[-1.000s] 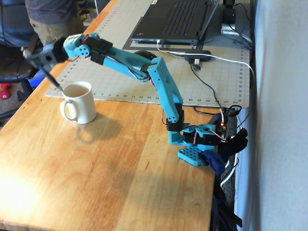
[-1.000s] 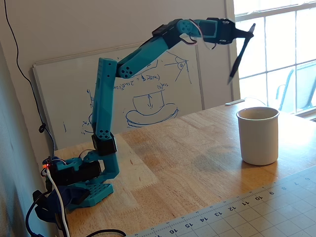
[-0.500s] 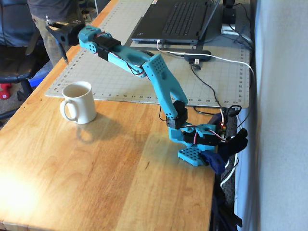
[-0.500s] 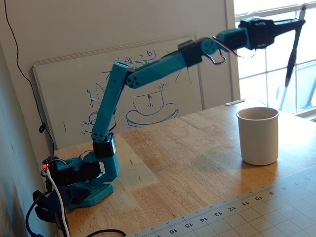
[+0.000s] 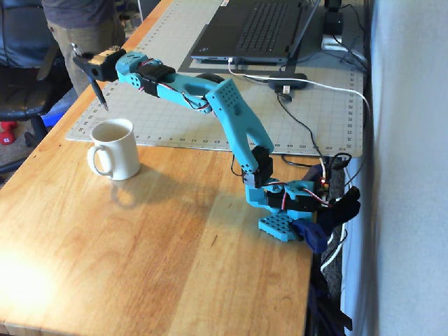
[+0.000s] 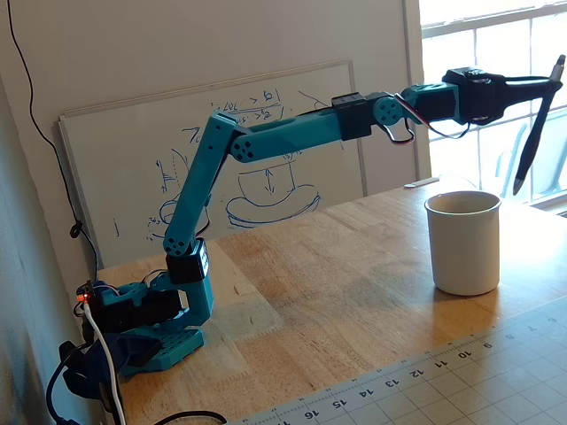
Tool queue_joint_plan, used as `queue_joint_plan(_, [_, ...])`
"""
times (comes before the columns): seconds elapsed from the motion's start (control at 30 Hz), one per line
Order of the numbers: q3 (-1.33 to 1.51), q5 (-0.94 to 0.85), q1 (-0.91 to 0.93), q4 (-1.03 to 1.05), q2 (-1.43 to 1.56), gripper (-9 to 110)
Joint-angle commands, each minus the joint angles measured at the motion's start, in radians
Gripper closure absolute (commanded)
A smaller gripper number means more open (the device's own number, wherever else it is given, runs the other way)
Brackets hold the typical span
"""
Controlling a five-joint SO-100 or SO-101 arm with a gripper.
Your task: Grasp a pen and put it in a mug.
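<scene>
**A:** Where is the pen [image 6: 535, 131] right now?

**B:** Clamped in the end effector [image 6: 551, 82], held near its upper end (the 2 jaws are closed on it), so most of its length hangs below. In the side-on fixed view it slants, top toward 1 o'clock and tip toward 7 o'clock, well above the counter [image 6: 337, 292]. In the high fixed view the pen [image 5: 95, 85] hangs from the end effector [image 5: 82, 59] at about 11 o'clock from the mug [image 5: 114, 148], its tip just past the rim.

**A:** So it isn't over the opening yet?

**B:** Not by my reading. In the side-on view the tip sits at about 2 o'clock from the mug [image 6: 463, 242], above and outside the rim.

**A:** How should the pen handle?

**B:** I'd judge it light, stiff and smooth-barrelled, so slippery. With a grip this near 1 end, the long free part could swing or pivot in the jaws. A hold nearer the middle would be steadier, though the high grip does leave plenty of barrel to go in.

**A:** And the mug?

**B:** It looks ceramic: heavy enough to stay put, hard and breakable. The pen seems longer than the mug is tall, so it will likely lean on the rim.
</scene>
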Motion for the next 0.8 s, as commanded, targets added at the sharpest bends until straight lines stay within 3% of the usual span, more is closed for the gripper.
queue_joint_plan(0.0, [0.104, -0.005, -0.021, -0.032, 0.267, 100])
queue_joint_plan(0.3, [0.339, -0.003, -0.06, -0.034, 0.5, 100])
queue_joint_plan(0.77, [0.538, -0.005, -0.126, -0.046, 0.517, 100])
